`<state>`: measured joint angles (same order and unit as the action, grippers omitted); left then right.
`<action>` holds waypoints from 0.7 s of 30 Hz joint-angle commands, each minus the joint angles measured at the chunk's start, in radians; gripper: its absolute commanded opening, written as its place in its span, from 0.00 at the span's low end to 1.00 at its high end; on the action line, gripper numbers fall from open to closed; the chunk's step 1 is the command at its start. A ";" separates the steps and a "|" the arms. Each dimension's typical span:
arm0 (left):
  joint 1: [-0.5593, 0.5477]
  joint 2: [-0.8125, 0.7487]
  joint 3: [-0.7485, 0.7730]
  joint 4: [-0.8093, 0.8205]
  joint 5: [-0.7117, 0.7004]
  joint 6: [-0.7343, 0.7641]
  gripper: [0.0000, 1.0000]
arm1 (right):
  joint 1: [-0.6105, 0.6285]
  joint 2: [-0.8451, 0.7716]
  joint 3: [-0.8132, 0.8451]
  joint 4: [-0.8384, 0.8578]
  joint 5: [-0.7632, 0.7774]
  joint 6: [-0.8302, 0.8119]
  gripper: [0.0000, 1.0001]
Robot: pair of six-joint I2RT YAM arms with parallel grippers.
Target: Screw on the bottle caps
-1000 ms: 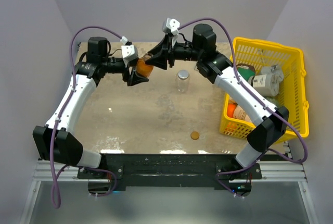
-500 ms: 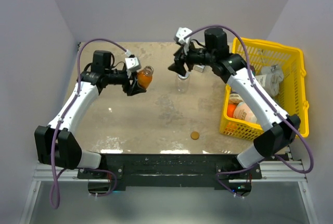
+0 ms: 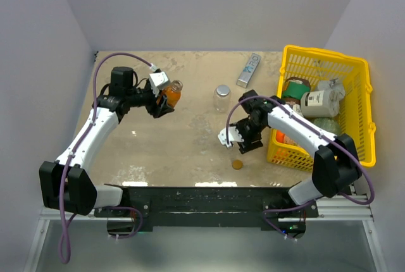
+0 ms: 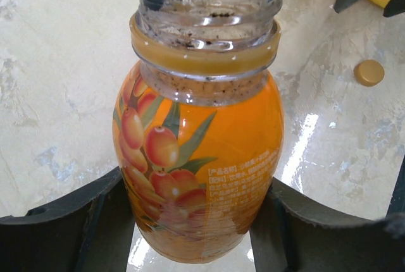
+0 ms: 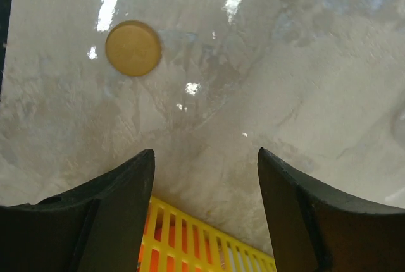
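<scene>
Gripping the orange bottle (image 4: 202, 152) by its body, my left hand (image 3: 166, 100) holds it over the far left of the bench (image 3: 183, 139); the bottle's mouth is uncapped. My right hand (image 3: 243, 139) is spread wide with nothing between its fingers, low over the bench beside the yellow basket (image 3: 361, 114). The brownish-orange cap (image 3: 237, 164) lies flat on the bench near that hand, untouched. The clear bottle (image 3: 222, 100) stands upright mid-bench, apart from both hands, with the silver-grey cap (image 3: 222, 89) on top; whether it is screwed down I cannot tell.
</scene>
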<state>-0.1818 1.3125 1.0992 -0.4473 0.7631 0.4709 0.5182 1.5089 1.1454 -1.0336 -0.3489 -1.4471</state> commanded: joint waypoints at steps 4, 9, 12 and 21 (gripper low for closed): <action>0.005 -0.022 -0.002 0.058 -0.013 -0.034 0.00 | 0.110 -0.093 -0.156 0.115 0.005 -0.357 0.68; 0.005 -0.025 0.001 0.052 -0.024 -0.034 0.00 | 0.183 -0.023 -0.141 0.093 -0.025 -0.337 0.63; 0.005 -0.027 0.001 0.047 -0.028 -0.032 0.00 | 0.200 -0.007 -0.150 0.087 -0.027 -0.349 0.62; 0.005 -0.030 0.005 0.039 -0.045 -0.028 0.00 | 0.206 0.025 -0.168 0.024 -0.022 -0.388 0.58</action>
<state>-0.1791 1.3125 1.0992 -0.4339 0.7204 0.4549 0.7197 1.5475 0.9897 -0.9771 -0.3542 -1.7905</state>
